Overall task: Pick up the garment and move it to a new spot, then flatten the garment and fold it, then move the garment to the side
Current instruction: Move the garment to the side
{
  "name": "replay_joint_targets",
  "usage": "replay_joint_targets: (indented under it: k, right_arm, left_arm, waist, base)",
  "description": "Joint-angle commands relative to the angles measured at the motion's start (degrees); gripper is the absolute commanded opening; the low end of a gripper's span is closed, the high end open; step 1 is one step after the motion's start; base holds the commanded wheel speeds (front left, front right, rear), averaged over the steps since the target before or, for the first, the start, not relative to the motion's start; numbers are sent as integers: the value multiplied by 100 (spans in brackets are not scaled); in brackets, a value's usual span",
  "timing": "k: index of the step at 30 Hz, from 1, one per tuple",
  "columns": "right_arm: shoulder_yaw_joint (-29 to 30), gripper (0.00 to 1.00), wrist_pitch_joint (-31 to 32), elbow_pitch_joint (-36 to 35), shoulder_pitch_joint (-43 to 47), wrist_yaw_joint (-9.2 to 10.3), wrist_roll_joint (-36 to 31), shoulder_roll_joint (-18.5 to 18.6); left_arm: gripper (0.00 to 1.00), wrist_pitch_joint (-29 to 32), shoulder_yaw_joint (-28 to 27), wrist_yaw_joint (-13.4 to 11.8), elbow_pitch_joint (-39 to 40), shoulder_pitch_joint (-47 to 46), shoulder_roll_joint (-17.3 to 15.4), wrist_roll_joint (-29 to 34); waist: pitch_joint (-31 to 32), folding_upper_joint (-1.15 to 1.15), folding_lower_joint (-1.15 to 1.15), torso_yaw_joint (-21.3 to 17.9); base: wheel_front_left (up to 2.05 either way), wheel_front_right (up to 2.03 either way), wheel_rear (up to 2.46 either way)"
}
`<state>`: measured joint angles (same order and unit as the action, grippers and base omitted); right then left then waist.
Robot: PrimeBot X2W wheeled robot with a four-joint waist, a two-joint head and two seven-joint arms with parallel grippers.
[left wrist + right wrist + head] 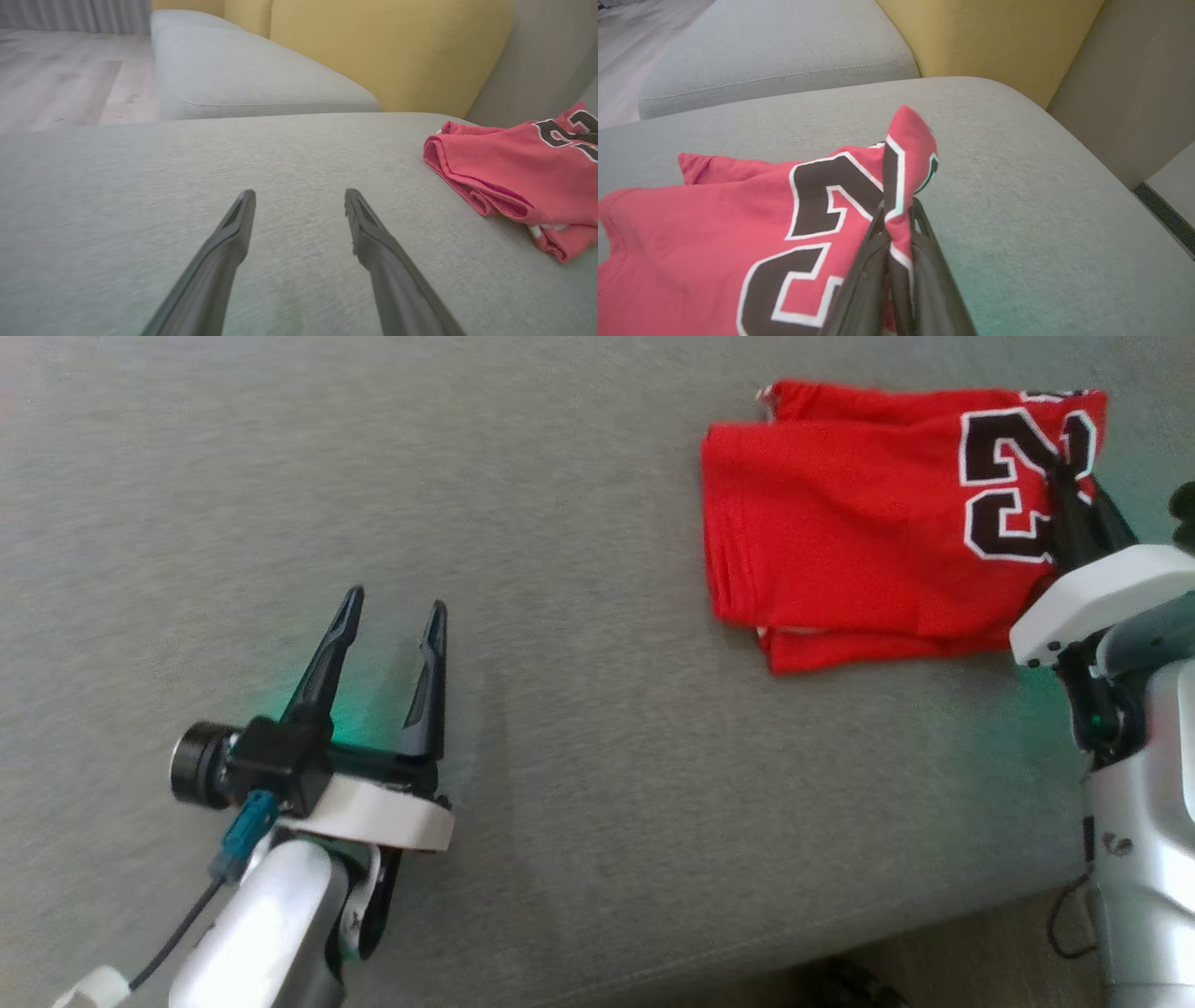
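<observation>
garment cut off by left wrist view's right edge, printed number partly hidden behind right end effector

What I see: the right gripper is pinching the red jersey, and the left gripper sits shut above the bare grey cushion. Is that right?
No: the left gripper is open, spread wide above the grey cushion, as the left wrist view shows. The right gripper does pinch the red jersey.
</observation>
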<state>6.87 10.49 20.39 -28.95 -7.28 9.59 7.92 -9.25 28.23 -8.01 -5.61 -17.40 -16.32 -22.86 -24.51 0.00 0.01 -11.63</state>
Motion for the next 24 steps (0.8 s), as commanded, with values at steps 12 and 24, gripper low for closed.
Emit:
replay_joint_targets:
  k: [12, 24]
  right_arm:
    - [180, 0, -168, 624, -1061, -21, -157, 615]
    - [1200, 100, -820, 1913, -2073, -21, -1158, 1760]
  left_arm:
    - [100, 75, -48, -15, 277, -167, -112, 66]
    - [100, 26, -34, -134, 447, 34, -104, 0]
  waist:
    - [-180, 0, -1, 39]
    - [-276, 0, -1, 836]
  base:
    - [0, 0, 0]
    - [0, 0, 0]
